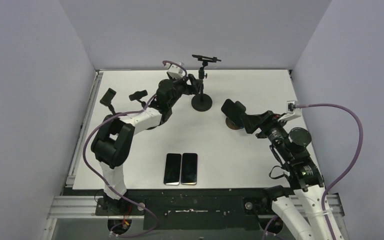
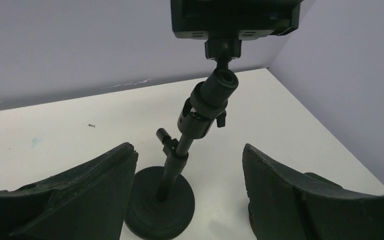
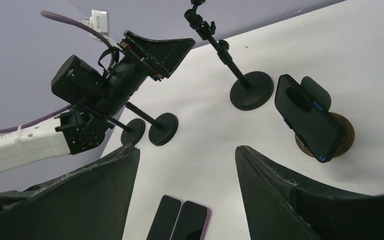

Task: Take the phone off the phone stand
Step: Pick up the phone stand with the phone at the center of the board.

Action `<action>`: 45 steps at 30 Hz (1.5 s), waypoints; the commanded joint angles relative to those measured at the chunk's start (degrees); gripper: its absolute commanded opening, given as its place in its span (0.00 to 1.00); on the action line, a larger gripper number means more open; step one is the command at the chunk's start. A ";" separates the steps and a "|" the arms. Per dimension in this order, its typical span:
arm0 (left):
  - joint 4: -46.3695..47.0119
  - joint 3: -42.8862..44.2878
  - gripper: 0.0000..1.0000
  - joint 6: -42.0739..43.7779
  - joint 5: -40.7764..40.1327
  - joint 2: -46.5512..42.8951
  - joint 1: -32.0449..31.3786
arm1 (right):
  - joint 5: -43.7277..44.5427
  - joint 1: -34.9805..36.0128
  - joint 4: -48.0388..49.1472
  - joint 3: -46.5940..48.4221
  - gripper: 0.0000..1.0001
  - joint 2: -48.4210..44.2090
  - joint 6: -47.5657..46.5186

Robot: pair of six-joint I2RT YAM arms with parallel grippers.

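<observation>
Phone (image 3: 306, 116) sits tilted in the phone stand (image 3: 349, 134), which has a round brown base, right of centre on the white table (image 1: 260, 85). Right gripper (image 3: 186, 151) has jaws apart, near the phone, not touching, holding nothing. Left gripper (image 2: 189, 150) also has jaws apart, short of the pole of a tall black stand (image 2: 200, 112), no contact seen. Two phones (image 1: 181, 168) lie flat, side by side, near the table's front edge
</observation>
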 commanded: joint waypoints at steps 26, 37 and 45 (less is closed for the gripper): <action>12.65 22.67 0.57 3.71 10.06 18.83 0.46 | -0.79 0.41 -11.67 8.00 0.72 -1.23 -5.26; 14.83 23.00 0.06 4.35 10.61 18.21 0.46 | 0.26 0.50 -13.81 9.93 0.71 -1.54 -7.17; 19.48 18.66 0.00 4.05 10.98 11.16 0.81 | 1.08 0.42 -15.49 11.94 0.71 -2.19 -9.39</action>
